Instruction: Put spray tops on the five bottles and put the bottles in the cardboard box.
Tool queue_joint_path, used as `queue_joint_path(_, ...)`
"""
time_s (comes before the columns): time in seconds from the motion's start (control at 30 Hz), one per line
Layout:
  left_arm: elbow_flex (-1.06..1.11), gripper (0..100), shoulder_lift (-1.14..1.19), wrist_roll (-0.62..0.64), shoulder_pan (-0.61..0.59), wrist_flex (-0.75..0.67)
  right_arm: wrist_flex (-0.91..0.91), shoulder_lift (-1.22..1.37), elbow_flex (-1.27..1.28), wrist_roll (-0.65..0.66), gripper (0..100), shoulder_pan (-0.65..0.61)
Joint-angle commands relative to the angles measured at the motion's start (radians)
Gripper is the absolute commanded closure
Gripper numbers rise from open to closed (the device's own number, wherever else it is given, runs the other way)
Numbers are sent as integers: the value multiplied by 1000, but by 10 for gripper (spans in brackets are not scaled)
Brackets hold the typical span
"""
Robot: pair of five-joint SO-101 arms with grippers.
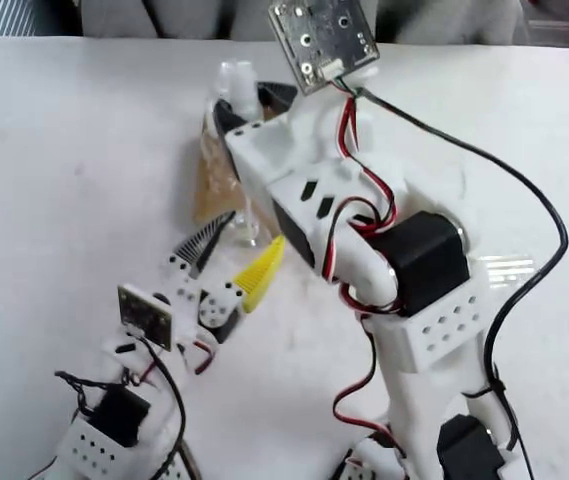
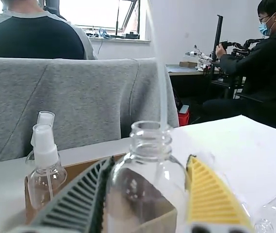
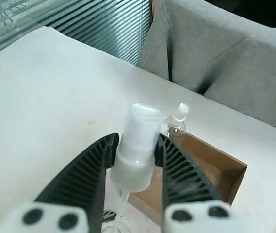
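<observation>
You're on the capping step. Your left gripper (image 1: 251, 232) is clamped on an open bottle (image 2: 150, 184) just beside the cardboard box (image 3: 225, 170). Your right gripper (image 3: 137, 141) pinches a spray top (image 3: 140, 121) above that bottle. Its thin tube (image 2: 160, 77) seems to reach the neck, though the view is too poor to be sure. Next you'll need a straight descent to seat the top on the thread. Two capped bottles (image 2: 45, 170) already stand in the box. The box sits on a white table (image 3: 55, 87), with a grey chair (image 2: 89, 102) and window blinds (image 3: 79, 24) beyond it.
</observation>
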Motion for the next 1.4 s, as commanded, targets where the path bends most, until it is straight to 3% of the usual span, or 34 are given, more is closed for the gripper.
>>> queue_joint_path(0.0,-6,976,-22,-5,-12,-2,-27,-81,81,3,982,8)
queue_joint_path(0.53,-6,976,-22,-5,-12,2,-627,-553,911,11,982,8)
queue_joint_path(0.9,-6,976,-19,-5,-10,2,-656,-757,1183,3,982,7)
queue_joint_path(1.17,-6,976,-19,-5,-10,11,-656,-831,1269,3,982,-117)
queue_joint_path(1.37,-6,976,-19,-5,-8,21,-668,-839,1309,3,982,-125)
